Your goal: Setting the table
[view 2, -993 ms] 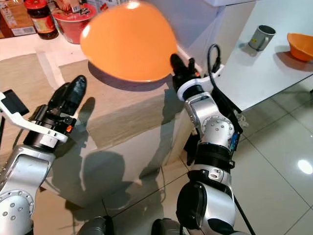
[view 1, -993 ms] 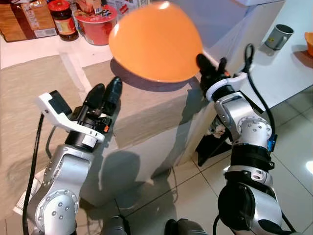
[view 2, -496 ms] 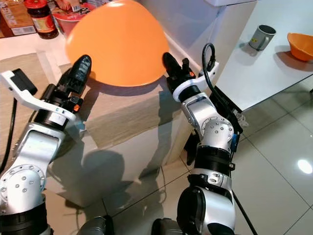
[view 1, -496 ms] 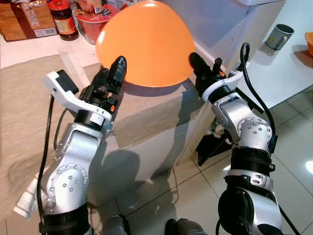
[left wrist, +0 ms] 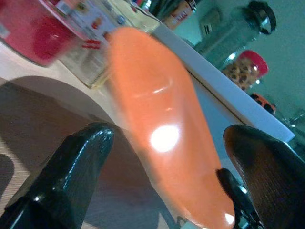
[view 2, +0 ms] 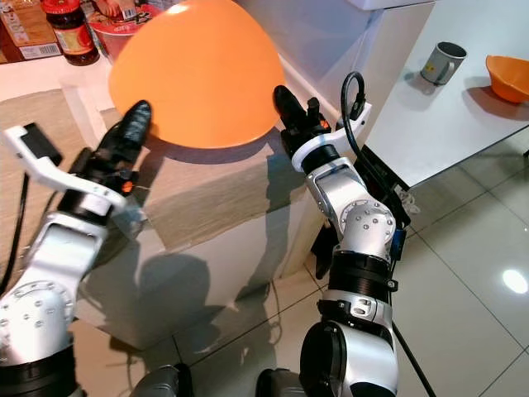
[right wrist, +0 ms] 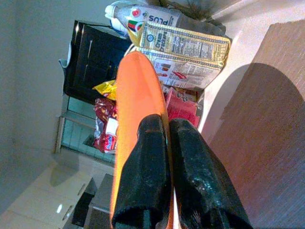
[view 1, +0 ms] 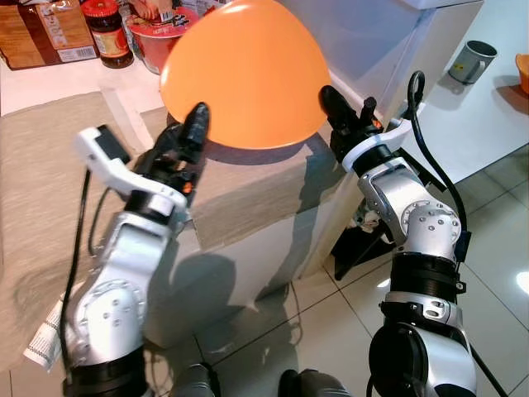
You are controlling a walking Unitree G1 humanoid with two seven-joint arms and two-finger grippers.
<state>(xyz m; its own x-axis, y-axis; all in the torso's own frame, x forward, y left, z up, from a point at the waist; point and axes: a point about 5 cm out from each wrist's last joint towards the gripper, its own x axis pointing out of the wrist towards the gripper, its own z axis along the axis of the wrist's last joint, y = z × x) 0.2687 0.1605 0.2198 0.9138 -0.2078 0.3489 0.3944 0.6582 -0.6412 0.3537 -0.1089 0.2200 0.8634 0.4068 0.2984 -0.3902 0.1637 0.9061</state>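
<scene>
My right gripper [right wrist: 164,167] pinches the rim of the orange plate [view 1: 245,74], held tilted above the worktop [view 1: 248,194]. My left gripper [left wrist: 167,157] is spread wide with the plate's near left edge between its jaws, not yet closed. I should close gently and level it; the glossy, smooth, round plate could slip.

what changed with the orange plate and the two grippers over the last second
The left gripper moved over the table to the orange plate, open at its near rim. The plate, pinched by the right gripper, shifted slightly toward the robot's left. The grey mug and the jar stayed put.
</scene>
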